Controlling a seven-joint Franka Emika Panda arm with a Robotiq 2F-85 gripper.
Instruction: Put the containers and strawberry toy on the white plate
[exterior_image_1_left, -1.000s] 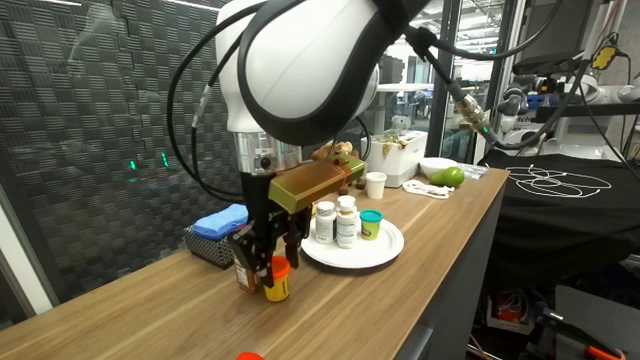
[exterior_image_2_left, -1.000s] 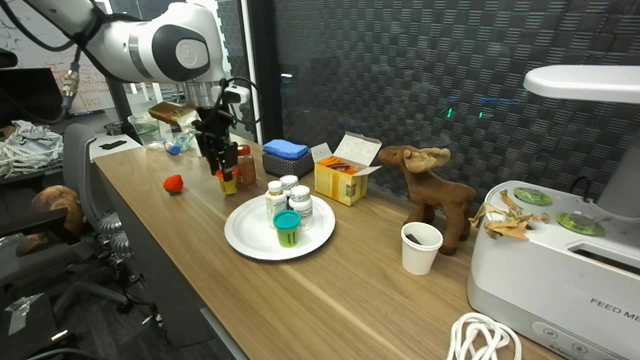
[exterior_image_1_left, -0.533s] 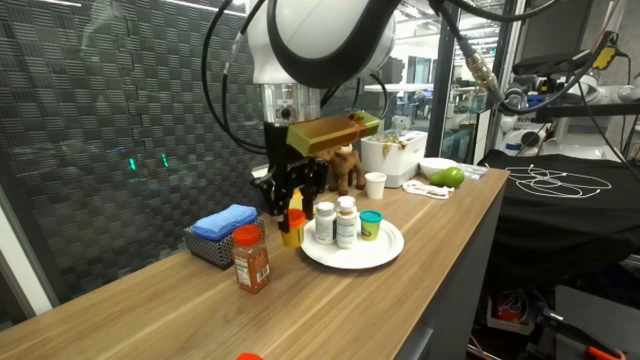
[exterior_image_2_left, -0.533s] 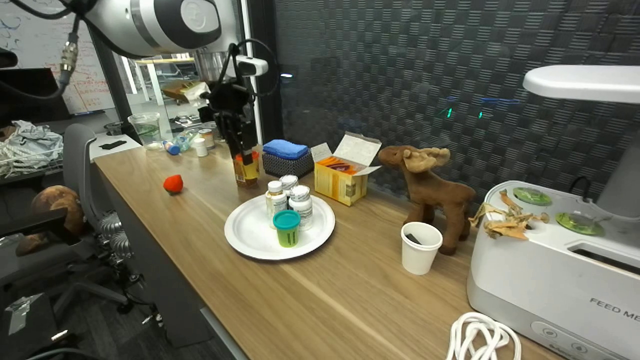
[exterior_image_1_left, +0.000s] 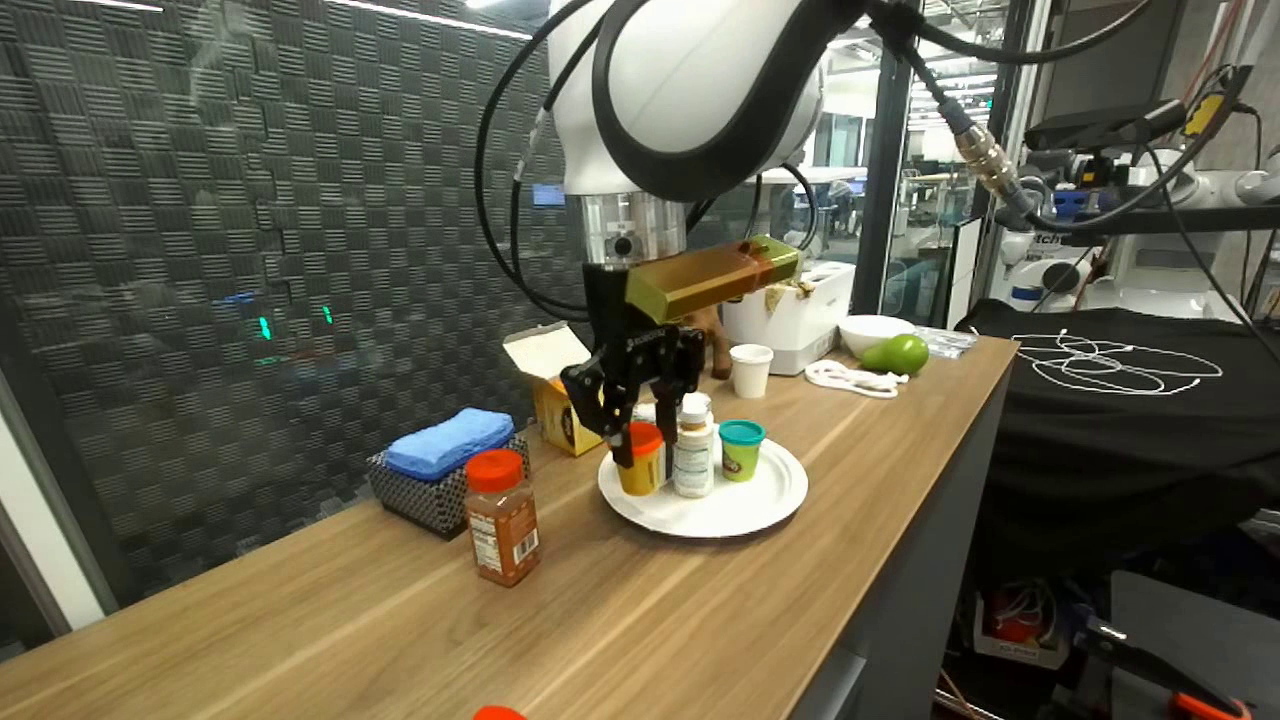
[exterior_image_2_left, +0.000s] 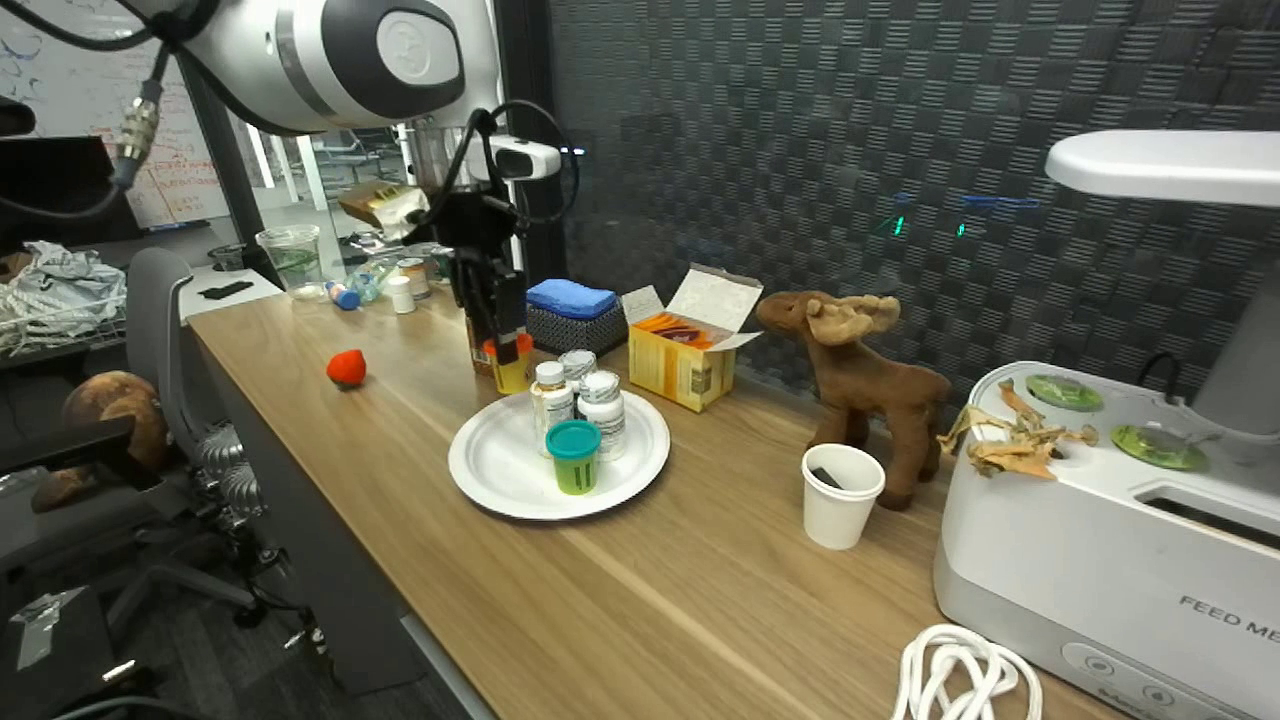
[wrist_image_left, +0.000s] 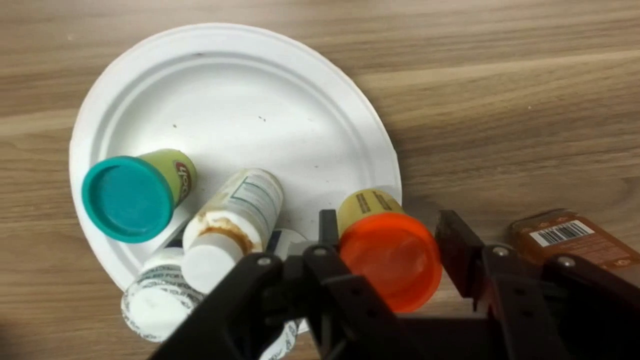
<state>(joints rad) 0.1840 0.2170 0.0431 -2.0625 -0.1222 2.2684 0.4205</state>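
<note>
Wrist view: wooden counter (wrist_image_left: 490, 100) fills the background. Next size down, robot arm (exterior_image_1_left: 690, 90), at the top in both exterior views. White appliance (exterior_image_2_left: 1060, 590) ("FEED ME" printed on its side) sits on the counter in an exterior view, plush moose (exterior_image_2_left: 880, 400) standing just beside it. White plate (wrist_image_left: 235, 105) lies flat on the counter. Gripper (wrist_image_left: 390, 235) is at the plate's rim, jaws pinching the orange-lidded tub (wrist_image_left: 387, 262) from both sides. Yellow carton (exterior_image_2_left: 665, 372) stands near the plate, flaps up. Black mesh box (exterior_image_2_left: 570, 333) near it, blue cloth (exterior_image_2_left: 570, 297) on top. Spice jar (exterior_image_1_left: 505, 535), red cap, reddish contents, is upright on the counter, off the plate. Three white-capped bottles (wrist_image_left: 255, 200) stand bunched on the plate. Teal-lidded tub (wrist_image_left: 130, 200) stands on it too, just beside them. Held orange-lidded tub: yellow body, roughly upright (can't tell whether its base touches the plate). Strawberry toy (exterior_image_2_left: 346, 367), smallest, sits on the counter, well apart from the plate.
</note>
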